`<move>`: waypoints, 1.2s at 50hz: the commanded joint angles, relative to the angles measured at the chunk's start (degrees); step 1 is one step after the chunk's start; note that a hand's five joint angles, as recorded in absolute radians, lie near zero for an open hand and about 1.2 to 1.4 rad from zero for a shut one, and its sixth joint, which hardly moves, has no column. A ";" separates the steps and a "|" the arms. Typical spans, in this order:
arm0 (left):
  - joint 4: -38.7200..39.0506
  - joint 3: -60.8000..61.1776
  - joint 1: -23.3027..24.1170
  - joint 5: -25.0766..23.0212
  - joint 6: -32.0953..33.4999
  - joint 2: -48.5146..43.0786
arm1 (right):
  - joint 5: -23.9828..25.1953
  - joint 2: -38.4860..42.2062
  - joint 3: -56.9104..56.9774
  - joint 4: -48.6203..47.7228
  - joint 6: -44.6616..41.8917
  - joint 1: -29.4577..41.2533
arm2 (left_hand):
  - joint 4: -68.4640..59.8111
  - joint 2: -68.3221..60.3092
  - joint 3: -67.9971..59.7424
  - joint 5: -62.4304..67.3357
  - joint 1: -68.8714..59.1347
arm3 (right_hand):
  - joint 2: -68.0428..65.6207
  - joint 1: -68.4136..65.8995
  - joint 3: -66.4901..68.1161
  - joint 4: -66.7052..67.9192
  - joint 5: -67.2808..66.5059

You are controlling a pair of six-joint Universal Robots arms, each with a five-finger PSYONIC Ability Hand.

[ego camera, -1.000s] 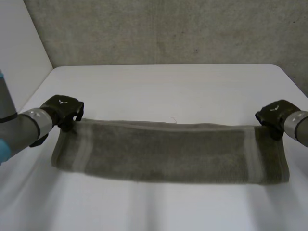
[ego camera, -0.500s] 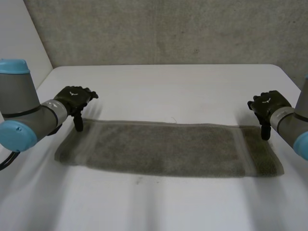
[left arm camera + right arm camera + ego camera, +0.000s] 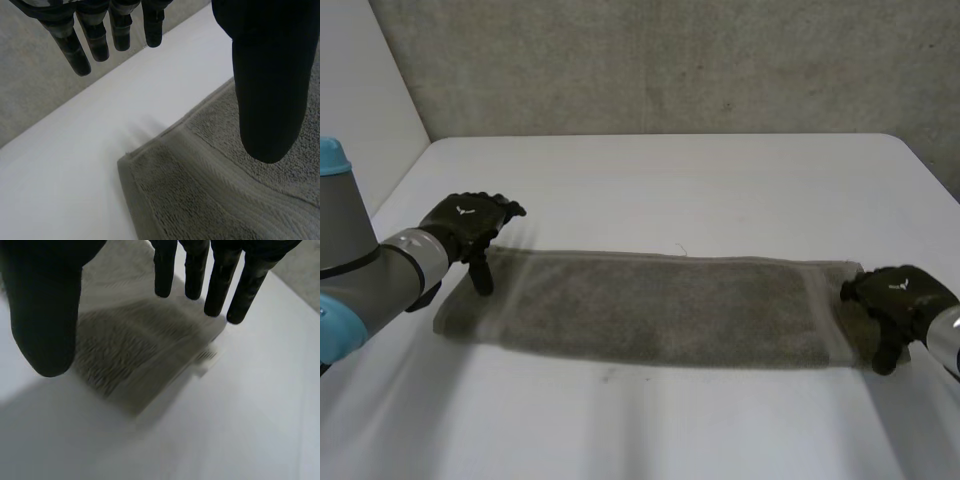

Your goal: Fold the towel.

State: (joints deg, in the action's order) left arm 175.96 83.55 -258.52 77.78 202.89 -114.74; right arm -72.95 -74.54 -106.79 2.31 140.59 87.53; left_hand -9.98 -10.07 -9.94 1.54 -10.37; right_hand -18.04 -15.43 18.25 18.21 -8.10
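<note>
My right hand (image 3: 898,292) hides the three-o'clock end of the towel (image 3: 660,310); my left hand (image 3: 468,218) hangs over its nine-o'clock end. Both released, fingers straight.

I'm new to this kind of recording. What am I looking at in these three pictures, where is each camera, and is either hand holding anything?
This is a robot with two arms, each ending in a black hand. The wide picture comes from a camera behind the arms, looking down at a white table. A grey-green towel lies there as a long flat strip, with the left hand at one end and the right hand at the other. The two close pictures come from a camera on each wrist, looking along the palm. In both, the fingers are straight, apart from the thumb, over the towel's end: neither hand holds anything.
</note>
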 commanded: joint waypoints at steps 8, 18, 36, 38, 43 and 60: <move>3.08 1.09 -0.05 0.09 -6.01 2.15 | 0.36 1.06 -5.45 -9.86 -1.20 -3.85 | -2.42 -2.33 -2.46 0.86 -2.03 | -48.09 -50.70 47.88 47.92 -48.03; 3.34 2.14 -0.40 0.09 -6.19 3.73 | -2.02 -0.96 -4.48 -15.85 -3.57 -11.32 | -2.42 -2.33 -2.46 0.86 -2.03 | -61.96 -64.57 61.75 61.79 -61.90; 4.75 5.57 -0.49 0.09 -6.19 8.30 | -5.36 -7.90 4.92 -16.37 -7.54 3.05 | -2.08 -1.99 -2.13 0.53 -1.70 | -61.96 -64.57 61.75 61.79 -61.90; 4.83 5.92 -0.49 0.09 -6.19 8.74 | -5.27 -8.51 5.36 -16.72 -6.13 7.35 | -2.08 -1.99 -2.13 0.53 -1.70 | -61.96 -64.57 61.75 61.79 -61.90; 4.83 6.89 -0.49 0.09 -6.19 9.89 | -5.18 -5.44 7.38 -19.98 -5.33 25.24 | -2.08 -1.99 -2.13 0.53 -1.70 | -61.96 -64.57 61.75 61.79 -61.90; 7.56 11.89 0.65 0.26 -6.28 10.59 | -5.71 14.15 11.95 -23.23 -8.75 50.29 | -2.25 -2.16 -2.29 0.69 -1.86 | -28.92 -31.53 28.71 28.75 -28.85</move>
State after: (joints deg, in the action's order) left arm 181.99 93.49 -258.88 77.91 196.64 -103.96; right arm -78.10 -65.82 -96.12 -21.08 132.15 135.93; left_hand -10.48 -10.54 -10.51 1.54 -10.44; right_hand -66.41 -53.84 67.26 67.50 -54.72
